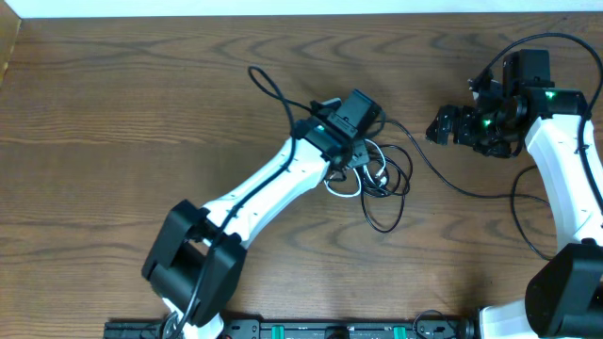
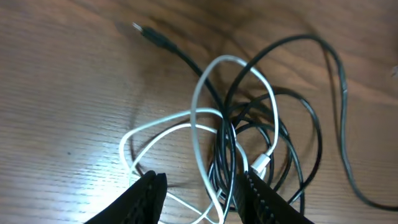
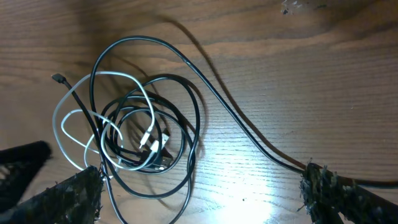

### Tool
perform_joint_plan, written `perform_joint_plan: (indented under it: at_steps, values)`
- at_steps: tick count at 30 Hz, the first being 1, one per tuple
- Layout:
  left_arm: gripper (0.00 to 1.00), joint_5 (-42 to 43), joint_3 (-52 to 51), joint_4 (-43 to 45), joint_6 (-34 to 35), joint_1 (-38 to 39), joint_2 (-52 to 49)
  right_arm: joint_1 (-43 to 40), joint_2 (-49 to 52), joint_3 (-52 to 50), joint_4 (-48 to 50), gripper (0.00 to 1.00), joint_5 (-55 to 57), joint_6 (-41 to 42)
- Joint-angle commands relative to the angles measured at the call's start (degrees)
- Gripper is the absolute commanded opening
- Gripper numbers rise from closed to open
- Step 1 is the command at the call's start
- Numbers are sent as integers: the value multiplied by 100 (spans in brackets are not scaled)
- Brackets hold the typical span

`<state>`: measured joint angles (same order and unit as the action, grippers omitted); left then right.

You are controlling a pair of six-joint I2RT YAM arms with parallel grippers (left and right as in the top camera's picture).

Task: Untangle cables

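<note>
The left gripper (image 2: 200, 186) is down over the tangle in the middle of the table (image 1: 113, 141), jaws at a narrowish gap. A loop of the white cable (image 2: 194, 118) and a few turns of the black cable (image 2: 314, 134) run between them. The strands sit close against one finger (image 2: 258, 199), but they're not actually pinched yet. Both cords are coiled through each other in one heap of loops. The white plug (image 2: 262, 163) lies inside the black coils, and a black plug (image 2: 148, 34) pokes out free on the wood. One long black strand leaves the heap towards the right arm's side. The right gripper (image 3: 200, 180) hangs apart from the heap, jaws spread wide and empty, that strand passing just beside one fingertip
</note>
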<state>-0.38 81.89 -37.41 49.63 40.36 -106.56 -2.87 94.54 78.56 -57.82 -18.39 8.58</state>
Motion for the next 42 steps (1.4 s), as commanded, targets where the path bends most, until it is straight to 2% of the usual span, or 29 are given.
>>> perform_joint_plan:
  at_steps: [1,6,7,8,9,10,15,23,30,36,42]
  values:
    - [42,-184,-57,26,66,24,-260,35,-46,-39,-9,99,4,61]
    - [42,-184,-57,175,63,22,-691,35,-46,-39,-9,99,4,61]
    - [38,-184,-57,201,66,20,-769,35,-46,-39,-9,99,4,61]
    - [15,-181,-57,210,63,4,-796,35,-46,-39,-20,99,4,61]
    - [8,-181,-57,195,61,-9,-798,35,-46,-39,-35,99,4,61]
    - [8,-181,-55,170,26,-24,-752,35,-46,-46,-52,99,4,61]
    - [7,-179,-55,142,-306,-111,-234,35,-46,-157,-28,96,-205,63]
    - [7,-184,-55,229,-557,-157,1252,258,-46,-570,210,86,-686,63]
    - [8,-225,-55,984,-1200,-157,2573,802,-46,-1163,846,85,-684,195]
    - [7,-1119,-55,1351,-1412,-155,3644,1252,-46,-1497,1456,86,-682,518]
    - [7,-2092,-55,802,-1705,-155,4013,1434,-46,-1528,1716,86,-682,625]
